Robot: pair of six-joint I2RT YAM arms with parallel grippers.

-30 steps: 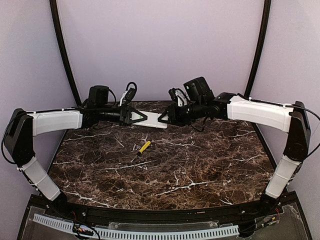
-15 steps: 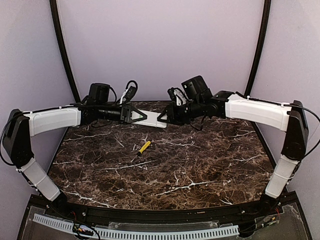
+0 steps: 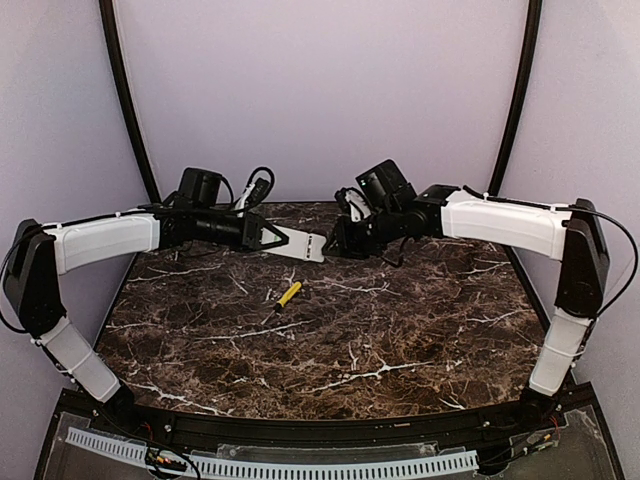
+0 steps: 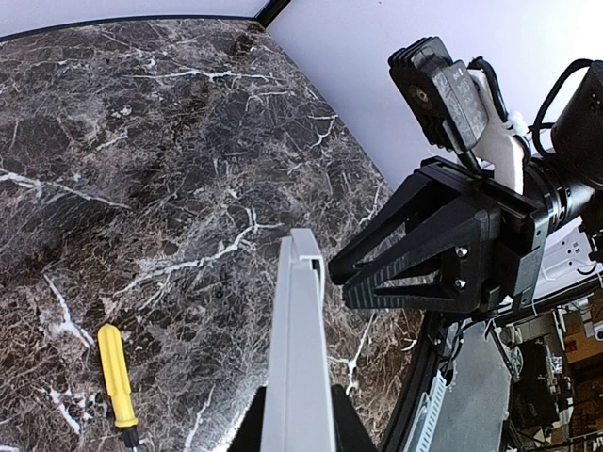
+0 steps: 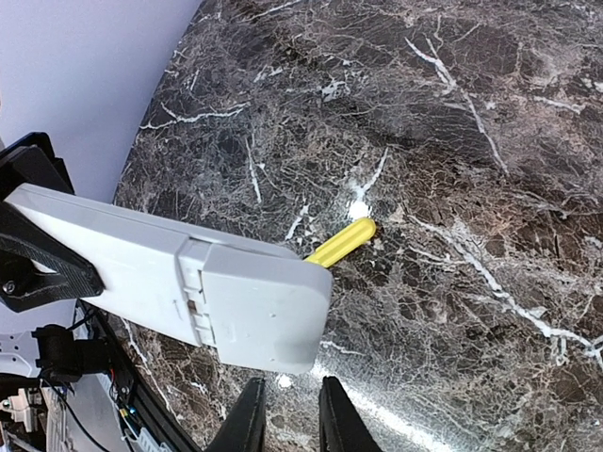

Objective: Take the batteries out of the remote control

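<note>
The white remote control (image 3: 305,244) hangs in the air over the back of the table, my left gripper (image 3: 272,236) shut on its left end. The left wrist view shows it edge-on (image 4: 300,339) between my fingers. Seen from the right wrist, its back faces the camera (image 5: 141,254), with the battery cover (image 5: 264,301) at the near end. My right gripper (image 5: 290,410) sits just off that end, fingers drawn close together with nothing between them. The same right gripper (image 3: 337,243) faces the remote's tip from the right. The batteries are hidden.
A yellow-handled tool (image 3: 288,294) lies on the dark marble table (image 3: 400,330) below the remote, left of centre. It also shows as a yellow handle (image 4: 115,372) in the left wrist view and a yellow tip (image 5: 344,240) past the remote's corner.
My right gripper has come off the remote's right end and its fingers have narrowed. The left gripper has kept its hold, and the remote's free end has dipped slightly.
</note>
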